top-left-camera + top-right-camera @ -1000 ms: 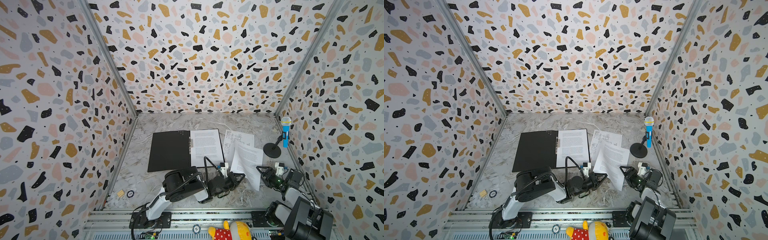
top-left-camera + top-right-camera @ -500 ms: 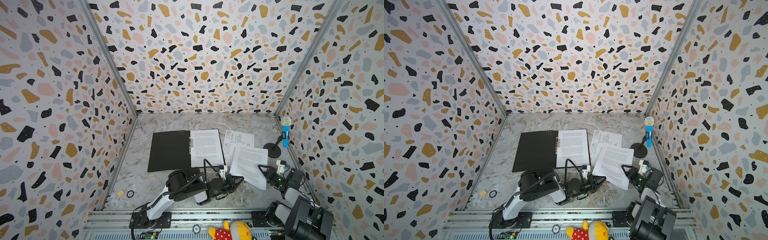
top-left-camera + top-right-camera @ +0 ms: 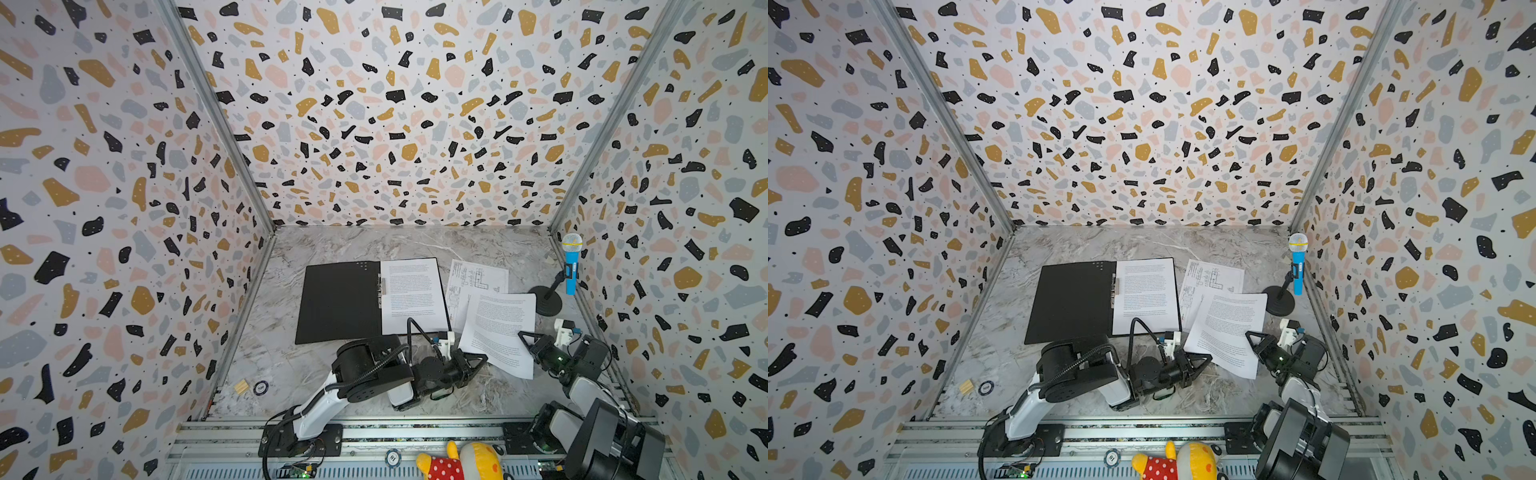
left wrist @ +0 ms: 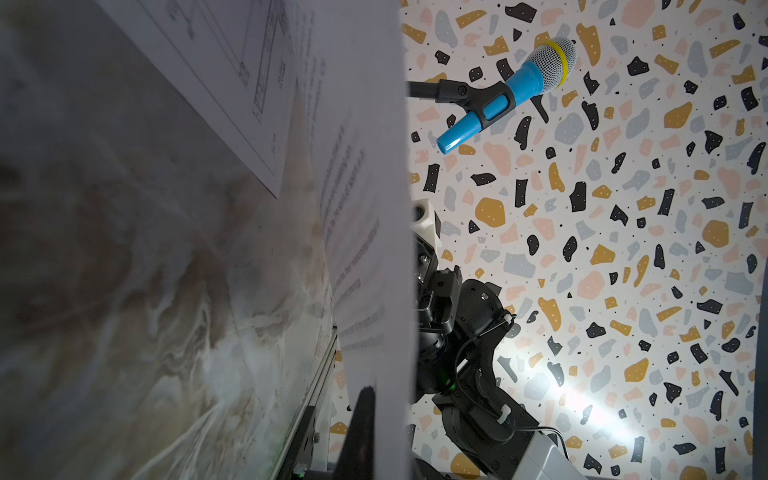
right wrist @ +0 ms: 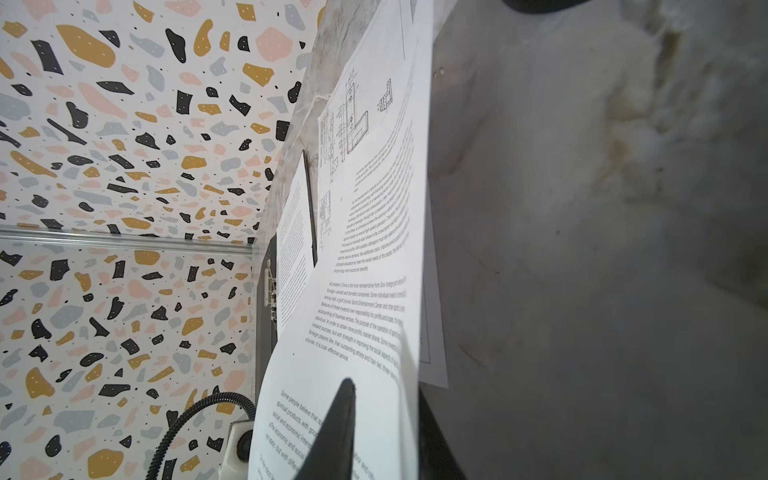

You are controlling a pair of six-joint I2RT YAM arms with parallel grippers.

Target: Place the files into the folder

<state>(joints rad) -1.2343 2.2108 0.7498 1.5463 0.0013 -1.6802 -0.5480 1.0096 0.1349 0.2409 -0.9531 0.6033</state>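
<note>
The folder (image 3: 338, 303) lies open on the marble table, black inside up, with a metal clip along its spine. One printed file (image 3: 411, 295) rests on its right half. A file with line drawings (image 3: 478, 276) lies flat just right of it. A third file, a text sheet (image 3: 498, 332) (image 5: 353, 270), is lifted off the table near the front. My left gripper (image 3: 480, 358) (image 4: 388, 424) is shut on its near left corner. My right gripper (image 3: 524, 337) (image 5: 386, 399) has its jaws around the sheet's right edge, with a narrow gap still showing between them.
A blue microphone (image 3: 571, 270) on a black round stand (image 3: 548, 305) stands close behind my right gripper by the right wall. A small wooden block (image 3: 241, 386) and a round badge (image 3: 260, 387) lie front left. A plush toy (image 3: 461, 463) sits on the front rail.
The held text sheet has swung from a steep tilt to lying flatter and further right. My right gripper's jaws have narrowed around its right edge. The left grip is unchanged.
</note>
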